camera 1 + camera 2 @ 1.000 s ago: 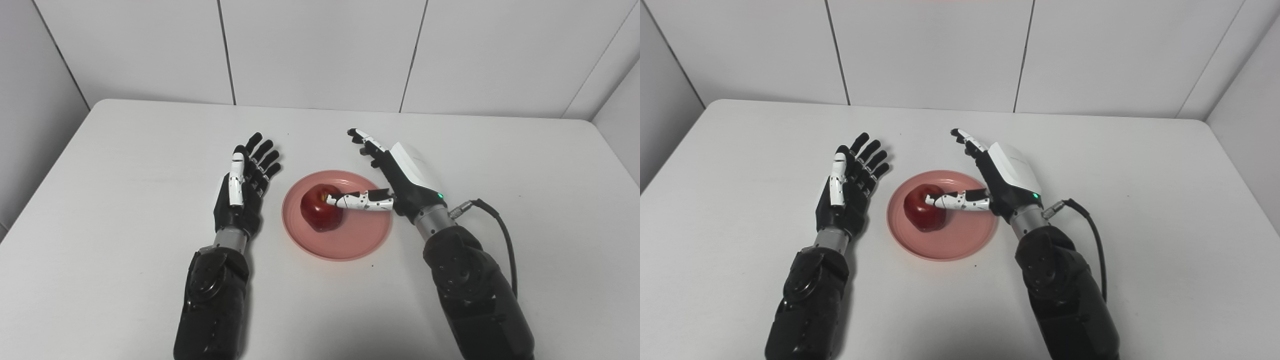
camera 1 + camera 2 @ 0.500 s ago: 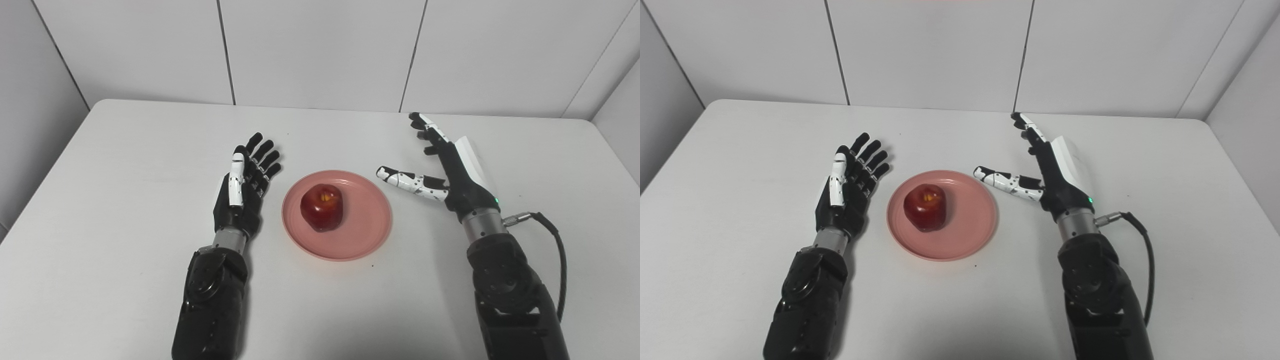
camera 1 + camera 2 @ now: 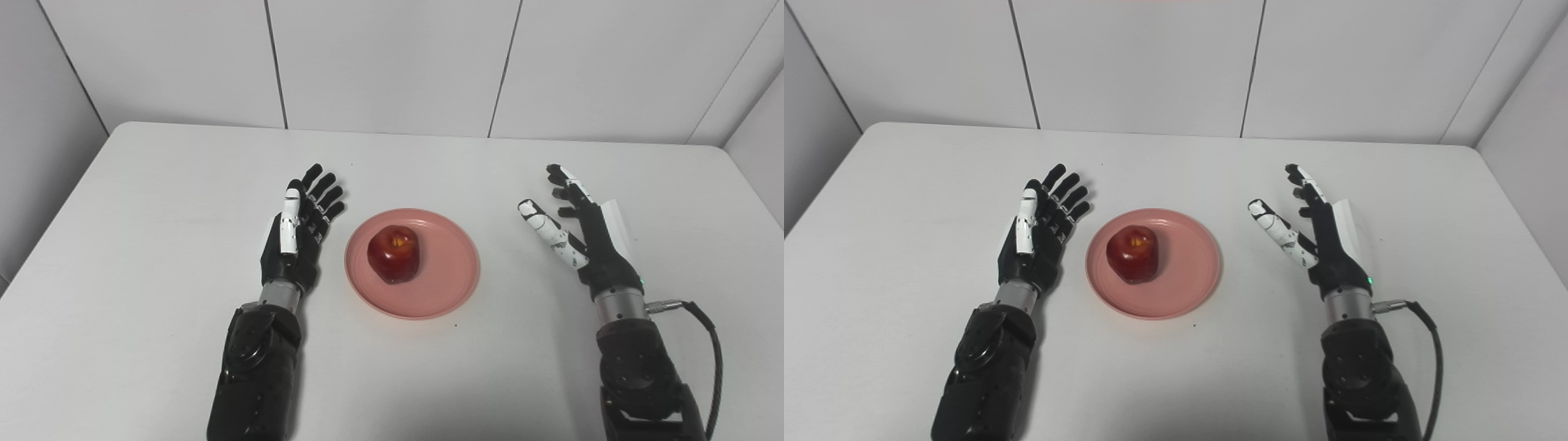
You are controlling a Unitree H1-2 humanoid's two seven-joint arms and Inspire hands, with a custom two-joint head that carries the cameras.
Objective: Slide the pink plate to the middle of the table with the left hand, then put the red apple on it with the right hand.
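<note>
My red apple (image 3: 394, 253) sits on the pink plate (image 3: 450, 278), a bit left of the plate's middle. The plate is in the middle of the frame, on the white desk (image 3: 153, 184). My left hand (image 3: 298, 236) is just beside the plate's left edge, not touching it. Its fingers (image 3: 324, 195) are spread apart and point up the frame, and they hold nothing. My right hand (image 3: 588, 242) is at the right of the frame, away from the plate. Its fingers (image 3: 566, 184) are apart too, and it holds nothing. A black cable (image 3: 713, 349) hangs by my right wrist, low on the right.
</note>
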